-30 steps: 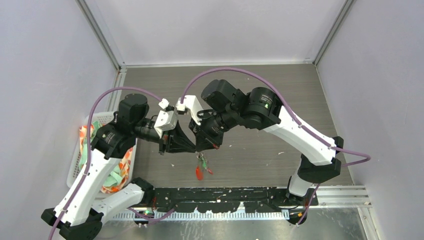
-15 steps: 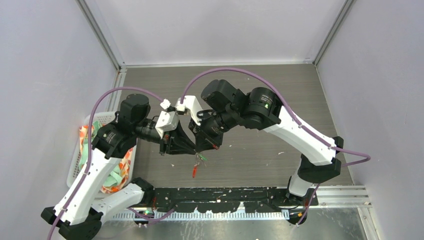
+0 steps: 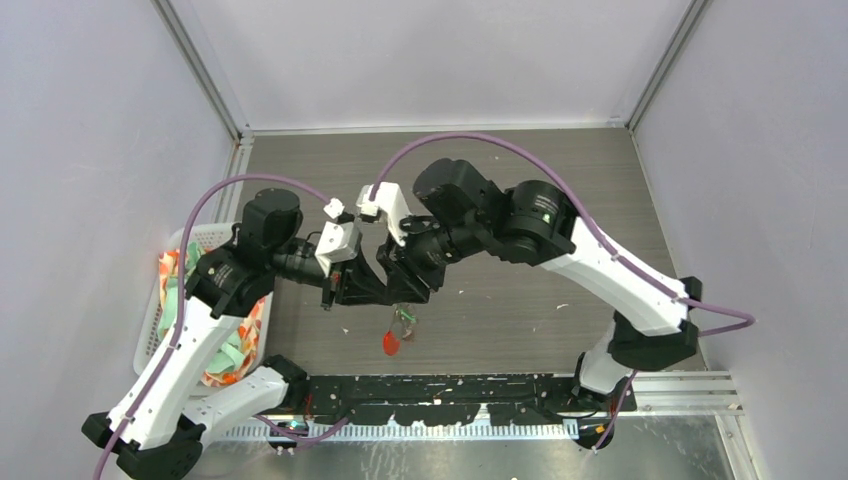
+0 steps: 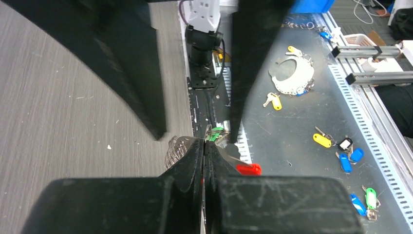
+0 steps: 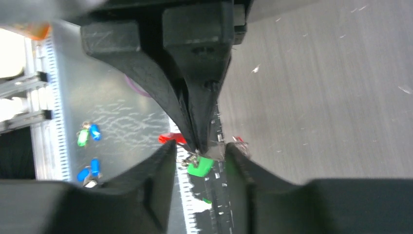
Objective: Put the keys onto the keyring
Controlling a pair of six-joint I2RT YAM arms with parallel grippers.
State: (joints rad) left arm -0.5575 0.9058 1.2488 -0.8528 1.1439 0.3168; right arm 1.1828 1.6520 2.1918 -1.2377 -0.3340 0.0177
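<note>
My left gripper (image 4: pixel 204 144) is shut, pinching the keyring (image 4: pixel 176 149), whose wire loop pokes out left of the tips. The bunch hangs over the table's near edge, below both grippers (image 3: pixel 403 318). The keyring's red strip (image 3: pixel 391 343) dangles lowest. A green-headed key (image 5: pixel 200 166) hangs just under the pinch, and a small red-and-white tagged key (image 5: pixel 239 142) sits beside it. My right gripper (image 5: pixel 199 157) is open, its fingers (image 5: pixel 160 168) standing either side of the left gripper's tips and the bunch, apart from both. Whether the keys are threaded on the loop is too small to tell.
A white basket (image 3: pixel 150 330) of coloured cloths stands at the table's left edge. A black rail (image 3: pixel 450 386) runs along the near edge. On the metal bench beyond it lie several spare tagged keys (image 4: pixel 321 140) and a bundle of rings (image 4: pixel 292 78).
My right gripper has opened and let go of the bunch, and its arm has shifted slightly right. My left gripper has closed on the keyring. The hanging red strip has swung.
</note>
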